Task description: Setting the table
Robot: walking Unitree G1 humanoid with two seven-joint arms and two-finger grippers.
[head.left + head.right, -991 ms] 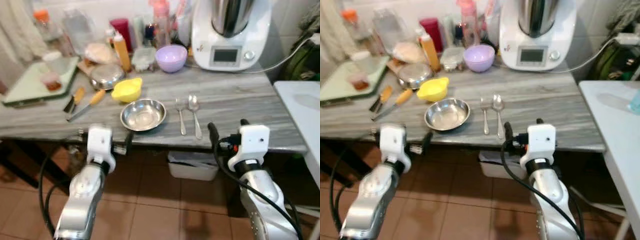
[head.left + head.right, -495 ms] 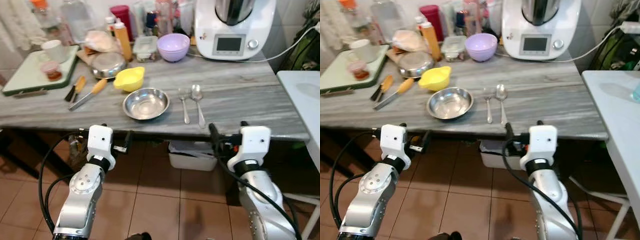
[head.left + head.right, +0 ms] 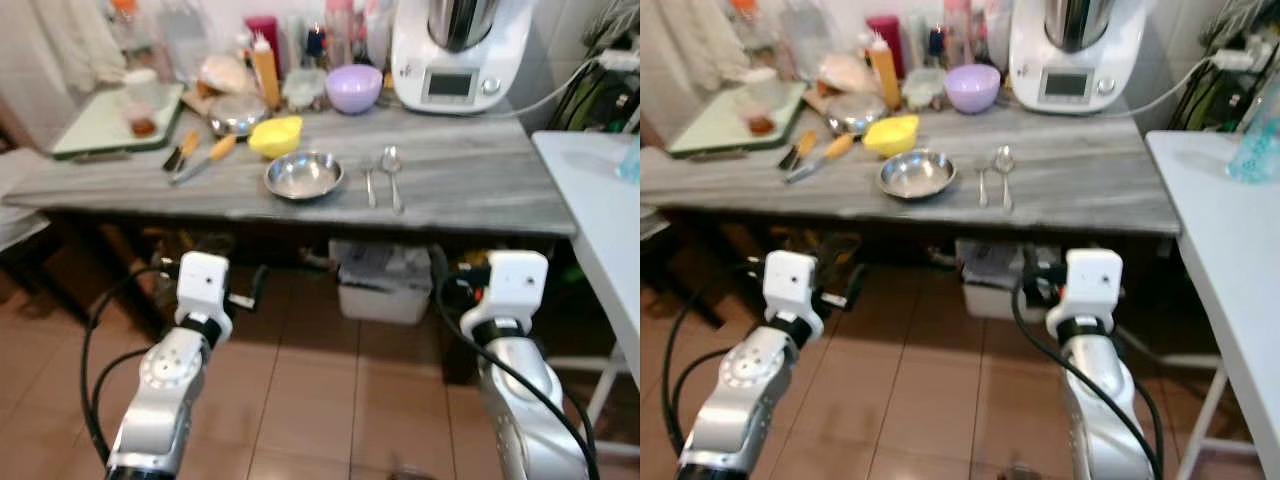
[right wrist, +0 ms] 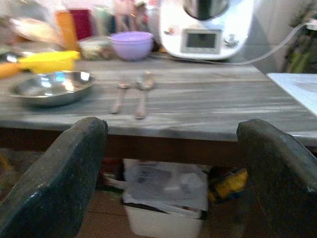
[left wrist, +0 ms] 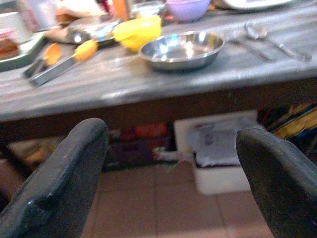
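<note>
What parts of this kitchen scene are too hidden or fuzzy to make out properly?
- White appliance: its top is cut off by the edge of the eye views.
- Bottles at the back of the table: blurred and crowded, labels unreadable.
- Box under the table: shaded, contents unclear.
- Fork and spoon: too small for detail.
- Tray: blurred contents.

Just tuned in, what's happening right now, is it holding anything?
No, nothing is held. The left gripper and right gripper are both open and empty, held out in front of the grey table, a little above its edge height and short of it. On the table sit a steel bowl, with a fork and spoon side by side just to its right, untouched. A yellow bowl sits behind the steel one.
</note>
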